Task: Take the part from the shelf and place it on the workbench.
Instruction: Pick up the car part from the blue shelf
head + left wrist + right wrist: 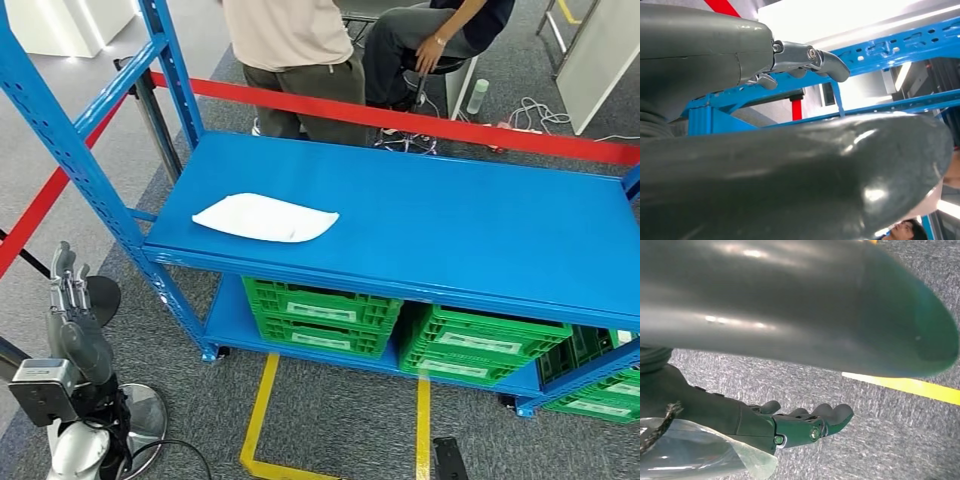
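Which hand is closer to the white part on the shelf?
Left. The left hand is raised beside the shelf's left end, short of the white part; the right hand hangs over the carpet.

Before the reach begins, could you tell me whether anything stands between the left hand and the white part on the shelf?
Yes: the shelf's blue corner upright runs between the left hand and the white part, so the hand will likely have to reach around it. On the shelf top itself, nothing visible blocks the part.
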You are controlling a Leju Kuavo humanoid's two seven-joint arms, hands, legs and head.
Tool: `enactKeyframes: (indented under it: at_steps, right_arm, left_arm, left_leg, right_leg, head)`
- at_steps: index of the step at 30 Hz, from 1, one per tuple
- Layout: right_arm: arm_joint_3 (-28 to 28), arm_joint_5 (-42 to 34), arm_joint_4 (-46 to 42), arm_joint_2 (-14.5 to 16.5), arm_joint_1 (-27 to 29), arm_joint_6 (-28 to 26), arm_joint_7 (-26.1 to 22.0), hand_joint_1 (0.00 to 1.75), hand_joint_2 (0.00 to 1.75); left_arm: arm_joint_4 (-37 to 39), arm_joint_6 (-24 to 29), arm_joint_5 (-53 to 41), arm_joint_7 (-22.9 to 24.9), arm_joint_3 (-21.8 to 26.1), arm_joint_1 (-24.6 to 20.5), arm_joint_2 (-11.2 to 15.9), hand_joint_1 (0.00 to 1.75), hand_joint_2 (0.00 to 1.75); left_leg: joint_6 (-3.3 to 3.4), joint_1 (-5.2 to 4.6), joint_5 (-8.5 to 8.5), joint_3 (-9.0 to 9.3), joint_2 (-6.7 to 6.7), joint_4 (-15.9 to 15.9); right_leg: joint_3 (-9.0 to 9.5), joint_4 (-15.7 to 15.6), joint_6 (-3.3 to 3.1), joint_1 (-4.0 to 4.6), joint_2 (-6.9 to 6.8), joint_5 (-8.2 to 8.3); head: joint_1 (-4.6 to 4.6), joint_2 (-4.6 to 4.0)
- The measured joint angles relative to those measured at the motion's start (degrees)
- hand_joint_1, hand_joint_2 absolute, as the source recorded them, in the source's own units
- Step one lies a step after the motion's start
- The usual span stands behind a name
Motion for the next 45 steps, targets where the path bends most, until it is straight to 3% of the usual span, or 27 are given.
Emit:
enactKeyframes:
  at_steps: [2, 4, 8, 10, 12, 13, 14, 15, 17, 18, 20, 24, 25, 27, 29, 30, 31, 33, 34, 36, 39, 41, 43, 44, 45]
  right_arm:
    - [0.0, 0.0, 0.0, 0.0, -0.1, -0.01, 0.02, 0.0, 0.0]
    - [0.0, 0.0, 0.0, 0.0, -0.28, -0.02, 0.03, 0.0, 0.0]
    - [-0.05, 0.01, 0.01, -0.01, -0.15, -0.09, 0.16, 0.0, 0.0]
    - [-0.11, 0.02, 0.01, -0.02, -0.18, -0.1, 0.17, 0.0, 0.0]
    - [-0.13, 0.03, 0.02, -0.02, -0.14, 0.0, 0.17, 0.0, 0.0]
    - [-0.14, 0.03, 0.02, -0.02, -0.07, 0.05, 0.17, 0.0, 0.0]
    - [-0.15, 0.03, 0.02, -0.02, -0.02, 0.04, 0.17, 0.0, 0.0]
    - [-0.16, 0.03, 0.02, -0.02, 0.01, 0.03, 0.17, 0.0, 0.0]
    - [-0.2, 0.05, 0.02, -0.01, 0.0, 0.02, 0.17, 0.0, 0.0]
    - [-0.21, 0.06, 0.02, -0.01, -0.04, 0.02, 0.17, 0.0, 0.0]
    - [-0.22, 0.07, 0.02, 0.01, -0.07, 0.01, 0.17, 0.0, 0.0]
    - [-0.22, 0.11, 0.02, 0.01, -0.14, -0.03, 0.18, 0.0, 0.0]
    - [-0.22, 0.1, 0.02, 0.0, -0.17, -0.05, 0.18, 0.0, 0.0]
    - [-0.22, 0.09, 0.02, 0.0, -0.12, -0.07, 0.19, 0.0, 0.0]
    - [-0.22, 0.09, 0.03, 0.0, 0.1, -0.07, 0.2, 0.0, 0.0]
    - [-0.22, 0.09, 0.03, 0.0, 0.18, -0.07, 0.2, 0.0, 0.0]
    - [-0.22, 0.09, 0.04, -0.01, 0.2, -0.07, 0.19, 0.0, 0.0]
    - [-0.22, 0.09, 0.04, -0.02, 0.14, -0.07, 0.19, 0.0, 0.0]
    - [-0.22, 0.09, 0.04, -0.02, 0.08, -0.07, 0.2, 0.0, 0.0]
    - [-0.22, 0.1, 0.05, -0.01, 0.12, -0.07, 0.22, 0.0, 0.0]
    - [-0.25, 0.12, 0.06, -0.03, 0.27, -0.13, 0.26, 0.0, 0.0]
    - [-0.26, 0.18, 0.06, -0.04, 0.18, -0.12, 0.24, 0.0, 0.0]
    - [-0.25, 0.23, 0.07, -0.03, 0.2, -0.09, 0.24, 0.0, 0.0]
    - [-0.25, 0.21, 0.07, -0.03, 0.25, -0.1, 0.25, 0.0, 0.0]
    - [-0.26, 0.16, 0.07, -0.04, 0.3, -0.13, 0.25, 0.0, 0.0]
  left_arm:
    - [0.0, -0.02, 0.0, 0.0, 0.0, -0.02, -0.01, 0.0, 0.0]
    - [0.0, -0.04, 0.0, 0.0, 0.01, -0.06, -0.01, 0.0, 0.0]
    - [-0.02, -0.07, -0.02, -0.03, 0.0, -0.11, 0.0, 0.0, 0.0]
    - [-0.02, -0.08, -0.05, -0.08, -0.01, -0.1, 0.0, 0.0, 0.0]
    - [-0.02, -0.14, -0.08, -0.11, -0.03, 0.03, -0.01, 0.0, 0.0]
    - [-0.01, -0.18, -0.09, -0.11, -0.04, 0.13, -0.01, 0.0, 0.0]
    - [-0.01, -0.22, -0.09, -0.11, -0.05, 0.19, 0.0, 0.0, 0.0]
    - [0.0, -0.27, -0.09, -0.11, -0.04, 0.22, 0.01, 0.0, 0.0]
    - [-0.01, -0.38, -0.09, -0.13, -0.04, 0.19, 0.01, 0.0, 0.0]
    - [-0.01, -0.43, -0.09, -0.14, -0.04, 0.15, 0.02, 0.0, 0.0]
    - [-0.01, -0.57, -0.07, -0.14, -0.04, 0.1, 0.03, 0.0, 0.0]
    - [-0.01, -0.98, -0.02, -0.16, -0.04, 0.1, 0.04, 0.0, 0.0]
    - [-0.01, -1.02, -0.02, -0.17, -0.04, 0.06, 0.03, 0.0, 0.0]
    - [0.0, -1.04, -0.01, -0.17, -0.05, 0.06, 0.0, 0.0, 0.0]
    - [0.0, -1.05, -0.02, -0.17, -0.05, 0.18, -0.01, 0.0, 0.0]
    - [0.0, -1.05, -0.01, -0.17, -0.06, 0.22, -0.01, 0.0, 0.0]
    - [0.0, -1.05, -0.02, -0.17, -0.07, 0.25, -0.02, 0.0, 0.0]
    - [0.0, -1.05, -0.01, -0.17, -0.06, 0.25, -0.01, 0.0, 0.0]
    - [0.0, -1.05, -0.01, -0.17, -0.06, 0.24, -0.01, 0.0, 0.0]
    - [0.0, -1.04, -0.01, -0.17, -0.04, 0.21, -0.01, 0.0, 0.0]
    - [-0.01, -0.97, -0.03, -0.19, -0.04, 0.17, -0.01, 0.0, 0.0]
    - [-0.02, -0.92, -0.03, -0.21, -0.06, 0.1, 0.0, 0.0, 0.0]
    - [-0.01, -0.9, -0.03, -0.21, -0.08, 0.19, -0.01, 0.0, 0.0]
    - [-0.01, -0.87, -0.03, -0.21, -0.09, 0.29, -0.02, 0.0, 0.0]
    - [0.0, -0.83, -0.03, -0.2, -0.09, 0.37, -0.02, 0.0, 0.0]
  left_leg:
    - [-0.26, -0.13, -0.2, 0.17, -0.05, 0.08]
    - [-0.75, -0.35, -0.32, 0.1, -0.06, 0.31]
    - [-1.81, -0.19, -1.12, -0.31, -0.07, 1.4]
    - [-2.46, 0.01, -3.94, -2.35, -0.05, 6.16]
    - [-2.9, 0.2, -7.19, -6.06, -0.05, 13.93]
    - [-2.98, 0.27, -7.75, -7.41, -0.04, 16.57]
    - [-2.96, 0.31, -7.18, -7.81, -0.04, 17.16]
    - [-2.84, 0.33, -5.53, -7.1, -0.04, 15.42]
    - [-2.29, 0.23, -1.39, -3.64, -0.05, 7.92]
    - [-1.98, 0.11, -0.23, -2.01, -0.05, 4.36]
    - [-1.52, -0.11, -0.09, -0.66, -0.06, 1.26]
    - [-0.48, 0.25, -0.19, -0.07, -0.04, 0.25]
    - [-0.23, 0.37, -0.18, 0.15, -0.01, 0.04]
    - [0.09, 0.32, -0.37, 0.22, 0.02, 0.02]
    - [0.17, 0.3, -0.63, 0.37, -0.02, 0.04]
    - [0.11, 0.31, -0.83, 0.58, -0.05, 0.05]
    - [-0.02, 0.33, -1.09, 0.9, -0.08, 0.06]
    - [-0.53, 0.26, -1.81, 1.63, -0.11, 0.17]
    - [-0.85, 0.14, -2.14, 1.81, -0.11, 0.34]
    - [-1.37, -0.14, -2.52, 1.83, -0.12, 0.61]
    - [-2.0, 0.05, -3.36, 1.8, -0.09, 1.36]
    - [-2.59, 0.19, -5.43, -0.11, -0.06, 5.68]
    - [-2.92, 0.23, -8.06, -4.44, -0.05, 13.53]
    - [-2.92, 0.25, -8.56, -6.41, -0.05, 16.55]
    - [-2.78, 0.25, -7.95, -7.55, -0.05, 17.69]
  right_leg:
    - [4.07, -8.35, -0.25, 0.04, -0.04, 3.9]
    - [6.68, -13.22, -0.74, 0.11, 0.04, 5.16]
    - [7.14, -13.8, -2.05, 0.09, 0.11, 5.13]
    - [7.32, -13.95, -2.63, -0.07, 0.05, 5.16]
    - [7.38, -13.94, -2.93, -0.03, 0.02, 5.01]
    - [7.43, -13.93, -2.97, -0.01, 0.02, 4.94]
    - [7.52, -13.93, -2.98, 0.01, 0.04, 4.86]
    - [7.69, -13.93, -2.93, 0.02, 0.08, 4.78]
    - [8.15, -13.93, -2.71, 0.09, 0.14, 4.51]
    - [8.25, -13.87, -2.5, 0.2, 0.16, 4.34]
    - [8.15, -13.83, -2.0, 0.35, 0.08, 4.15]
    - [7.22, -12.26, -0.86, 0.29, -0.09, 2.77]
    - [6.04, -10.09, -0.69, 0.25, -0.08, 1.61]
    - [1.74, -2.27, -0.47, 0.17, -0.06, -1.65]
    - [-2.11, 3.77, -0.27, 0.11, -0.07, -2.87]
    - [-2.43, 3.55, -0.22, 0.05, -0.08, -1.68]
    - [-1.55, 1.05, -0.2, -0.01, -0.09, 0.48]
    - [2.13, -6.99, -0.21, -0.11, -0.13, 4.94]
    - [3.8, -10.2, -0.38, -0.15, -0.1, 5.93]
    - [5.21, -12.6, -0.88, -0.1, 0.0, 5.8]
    - [5.66, -12.75, -1.9, -0.14, 0.11, 5.28]
    - [6.32, -12.83, -2.57, -0.25, 0.11, 4.87]
    - [6.94, -12.82, -3.0, -0.17, 0.08, 4.35]
    - [7.28, -12.82, -3.07, -0.1, 0.09, 4.1]
    - [7.65, -12.81, -3.11, -0.01, 0.14, 3.85]
  head:
    - [0.02, 0.0]
    - [-0.06, 0.0]
    - [-0.18, -0.01]
    - [-0.37, -0.01]
    - [-0.48, 0.01]
    - [-0.48, 0.0]
    - [-0.49, -0.01]
    - [-0.49, -0.01]
    - [-0.48, -0.01]
    - [-0.48, -0.01]
    - [-0.41, 0.0]
    - [-0.2, 0.01]
    - [-0.08, 0.0]
    - [0.13, 0.0]
    - [0.14, 0.0]
    - [0.15, -0.01]
    - [0.14, -0.01]
    - [0.17, -0.01]
    - [0.21, -0.01]
    - [0.13, 0.0]
    - [-0.06, 0.01]
    - [-0.23, 0.01]
    - [-0.33, 0.01]
    - [-0.33, 0.01]
    - [-0.33, 0.01]
